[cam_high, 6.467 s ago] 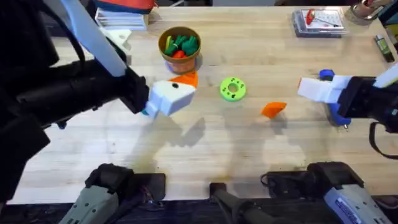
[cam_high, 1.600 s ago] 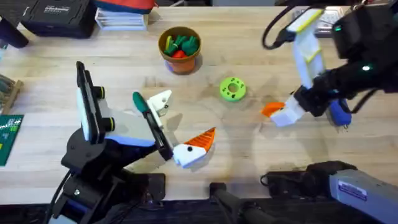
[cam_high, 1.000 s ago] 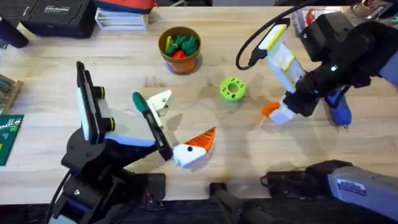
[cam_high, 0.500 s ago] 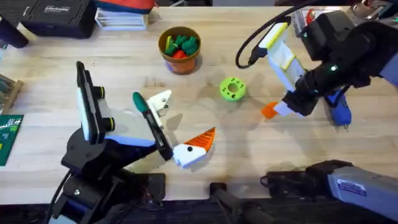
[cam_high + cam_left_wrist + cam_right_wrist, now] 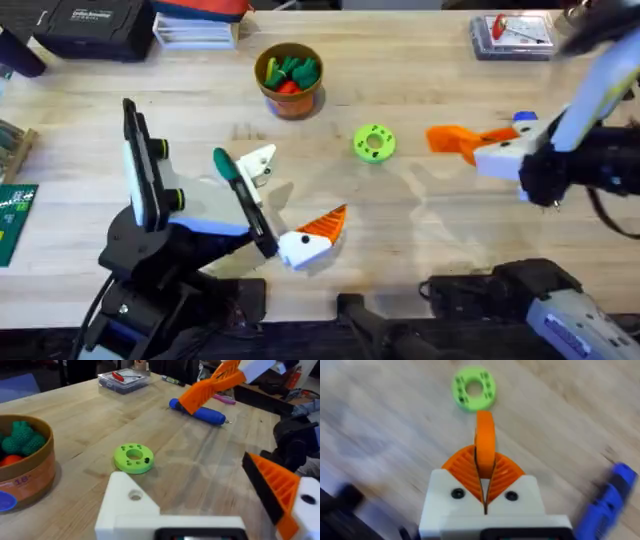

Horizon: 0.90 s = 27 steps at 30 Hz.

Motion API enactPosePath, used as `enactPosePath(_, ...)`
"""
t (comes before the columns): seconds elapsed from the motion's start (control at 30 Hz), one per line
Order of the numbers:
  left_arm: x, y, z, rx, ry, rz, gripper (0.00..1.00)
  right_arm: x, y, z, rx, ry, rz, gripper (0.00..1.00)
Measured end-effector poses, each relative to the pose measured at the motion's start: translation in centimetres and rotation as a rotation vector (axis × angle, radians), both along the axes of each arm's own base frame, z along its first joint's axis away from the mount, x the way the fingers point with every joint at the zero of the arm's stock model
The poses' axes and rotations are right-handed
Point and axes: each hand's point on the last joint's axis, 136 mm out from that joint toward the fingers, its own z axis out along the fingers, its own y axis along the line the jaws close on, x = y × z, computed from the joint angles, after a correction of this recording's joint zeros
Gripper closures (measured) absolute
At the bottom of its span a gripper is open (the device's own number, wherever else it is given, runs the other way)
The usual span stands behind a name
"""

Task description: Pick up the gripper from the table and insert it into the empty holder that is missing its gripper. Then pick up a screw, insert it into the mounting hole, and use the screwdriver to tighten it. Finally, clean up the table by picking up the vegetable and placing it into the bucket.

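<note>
Grippers: right gripper [image 5: 485,491] clamped on one orange gripper [image 5: 452,139]; left gripper [image 5: 300,235] apart.
Bucket [image 5: 290,98]: green and red toy pieces [image 5: 290,73].
Vegetable [image 5: 374,142]: none on table [image 5: 400,230].

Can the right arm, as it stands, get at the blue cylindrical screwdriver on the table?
Probably not yet: the right gripper is shut on the orange wedge fingertip, so its fingers are occupied, though the blue cylindrical screwdriver lies unobstructed close by.

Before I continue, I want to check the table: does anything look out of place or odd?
Yes: the left gripper has an orange pad on one finger only; the other finger is bare white. The missing pad is clamped in the right gripper.
</note>
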Motion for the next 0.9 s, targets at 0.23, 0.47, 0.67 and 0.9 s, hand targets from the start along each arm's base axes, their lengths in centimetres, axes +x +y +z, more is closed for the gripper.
enactPosePath(0.23, 0.0, 0.0, 0.0, -0.001, 0.002, 0.000, 0.015, 2.6, 5.4, -0.4, 0.512, 0.031, -0.011, 0.994)
enactPosePath(0.47, 0.0, 0.0, 0.0, -0.001, 0.002, 0.000, 0.014, 3.0, 8.6, -2.2, 0.895, 0.432, -0.125, 0.994)
enactPosePath(0.67, 0.0, 0.0, 0.0, -0.001, 0.002, 0.001, 0.015, 1.9, 11.5, -3.9, 0.988, 0.764, -0.107, 0.994)
enactPosePath(0.9, 0.0, 0.0, 0.0, -0.001, 0.002, 0.003, 0.015, 1.7, 15.0, -4.1, 1.047, 0.952, 0.052, 0.994)
